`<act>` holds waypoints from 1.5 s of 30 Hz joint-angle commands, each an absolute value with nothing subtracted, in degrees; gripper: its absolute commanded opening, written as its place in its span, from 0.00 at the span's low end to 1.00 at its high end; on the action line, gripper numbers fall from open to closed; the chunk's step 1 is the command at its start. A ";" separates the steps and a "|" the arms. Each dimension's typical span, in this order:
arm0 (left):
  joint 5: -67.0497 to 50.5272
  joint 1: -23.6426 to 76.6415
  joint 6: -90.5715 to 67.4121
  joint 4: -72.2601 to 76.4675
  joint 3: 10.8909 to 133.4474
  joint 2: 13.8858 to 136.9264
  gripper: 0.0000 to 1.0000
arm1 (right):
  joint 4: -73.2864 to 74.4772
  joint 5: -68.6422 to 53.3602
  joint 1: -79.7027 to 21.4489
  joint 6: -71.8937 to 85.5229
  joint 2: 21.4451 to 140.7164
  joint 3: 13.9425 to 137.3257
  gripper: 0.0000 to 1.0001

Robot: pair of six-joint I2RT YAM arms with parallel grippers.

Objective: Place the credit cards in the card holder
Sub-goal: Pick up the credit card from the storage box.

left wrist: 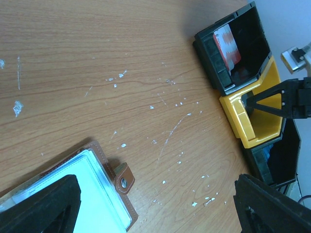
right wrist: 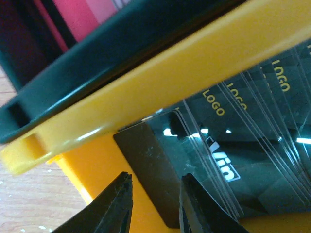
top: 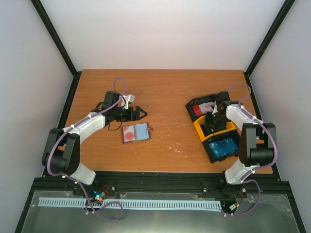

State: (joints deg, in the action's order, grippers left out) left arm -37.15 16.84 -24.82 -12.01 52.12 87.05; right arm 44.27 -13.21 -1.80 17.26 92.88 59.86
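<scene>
The brown card holder [top: 136, 132] lies open on the table, with a red and white card on its left half and the grey-blue inside on the right. It also shows in the left wrist view [left wrist: 92, 189] with its clasp [left wrist: 124, 178]. My left gripper [top: 141, 113] is open and empty, just behind the holder; in its wrist view [left wrist: 158, 189] the fingers [left wrist: 48, 206] stand wide apart. My right gripper [top: 212, 121] is down in the yellow tray [top: 203, 131]. In its wrist view [right wrist: 155, 177] the jaws stand a little apart around the corner of a dark credit card [right wrist: 160, 160]. Several dark cards [right wrist: 243, 136] lie fanned behind it.
Three trays stand in a row at the right: a black one [top: 193, 104] with red and white cards [left wrist: 227, 46], the yellow one [left wrist: 243, 126], and a black one [top: 214, 155] with blue cards [top: 224, 144]. White specks dot the wood table [top: 170, 92].
</scene>
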 commanded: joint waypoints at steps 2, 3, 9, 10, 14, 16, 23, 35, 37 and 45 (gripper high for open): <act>-37.64 17.23 -23.05 -11.69 52.61 85.94 0.88 | 42.07 -11.37 -2.24 16.60 96.31 59.61 0.30; -37.66 17.23 -23.03 -11.76 52.65 86.03 0.88 | 41.93 -11.10 -2.28 16.69 96.77 59.65 0.32; -37.53 17.24 -22.96 -11.89 52.79 85.97 0.88 | 41.05 -7.61 -2.91 16.46 98.51 59.76 0.38; -37.53 17.27 -22.94 -11.91 52.75 85.97 0.88 | 41.00 -7.18 -3.04 16.39 98.71 59.72 0.39; -37.53 17.27 -23.02 -11.84 52.89 86.10 0.87 | 41.13 -6.11 -4.29 15.69 99.67 59.76 0.40; -37.57 17.31 -23.03 -11.78 52.91 86.20 0.88 | 41.36 -5.70 -5.27 15.24 100.03 59.81 0.41; -37.53 17.27 -23.06 -11.78 52.86 86.13 0.88 | 42.04 -1.36 -6.67 14.66 98.69 59.87 0.41; -37.44 17.23 -22.99 -11.69 52.80 86.43 0.88 | 41.78 3.72 -6.94 14.50 97.68 60.50 0.46; -37.31 17.22 -22.91 -11.76 52.75 86.42 0.88 | 41.78 2.35 -6.94 14.45 98.60 60.54 0.46; -36.88 17.23 -22.54 -12.09 53.08 86.75 0.87 | 43.16 -8.13 -6.94 16.16 98.49 61.10 0.33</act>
State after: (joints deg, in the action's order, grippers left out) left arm -37.10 16.88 -24.40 -12.01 52.12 87.05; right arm 42.17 -2.13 -6.85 15.16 98.32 60.31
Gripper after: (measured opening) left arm 0.875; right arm 0.369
